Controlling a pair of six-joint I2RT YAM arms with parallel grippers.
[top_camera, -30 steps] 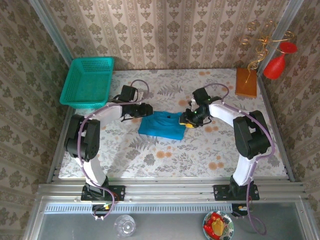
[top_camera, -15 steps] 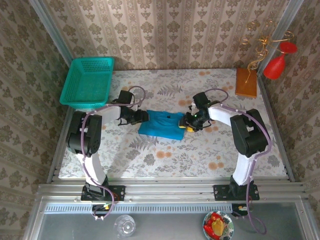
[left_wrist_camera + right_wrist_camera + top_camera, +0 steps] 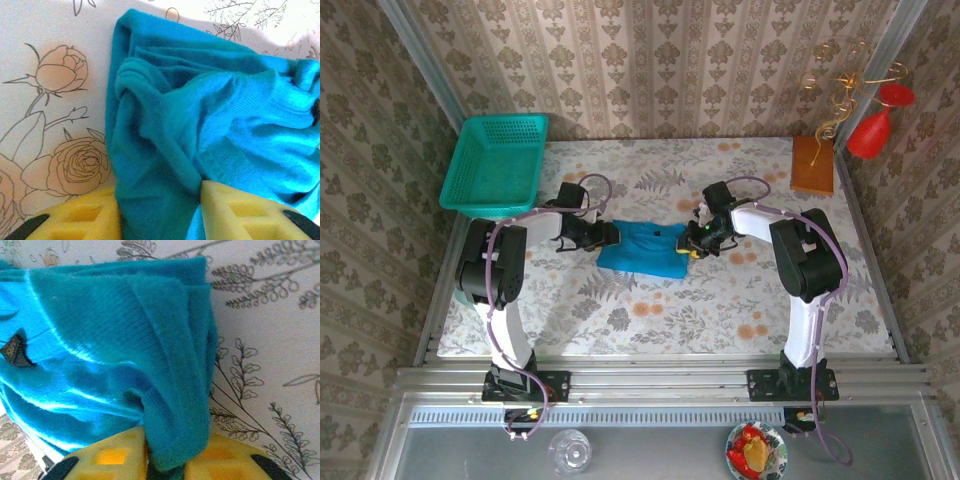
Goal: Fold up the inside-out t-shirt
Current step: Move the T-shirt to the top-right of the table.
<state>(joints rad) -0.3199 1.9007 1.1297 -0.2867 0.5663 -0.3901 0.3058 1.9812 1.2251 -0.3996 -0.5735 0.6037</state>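
Both arms have settled lower and closer against the cloth than a second ago, and the right tool has narrowed its jaws. Its yellow pads now pinch a thick fold at the right end of the inside-out t-shirt, the cloth squeezed into the slim gap between them and draping over the pad tips. The left tool sits at the opposite, left end of the garment. Its yellow pads stand wider apart, a bunched ridge of blue-teal fabric fills the space between them and touches both, but it has not closed on the shirt there. In the right wrist view a small dark tag lies on the cloth away from the pinch. The shirt lies as a compact, roughly folded bundle near the middle of the floral worktop, stretched between the two tools. Well apart from it, a teal plastic mesh basket rests at the far left corner, and a brown wooden block rests at the far right corner.
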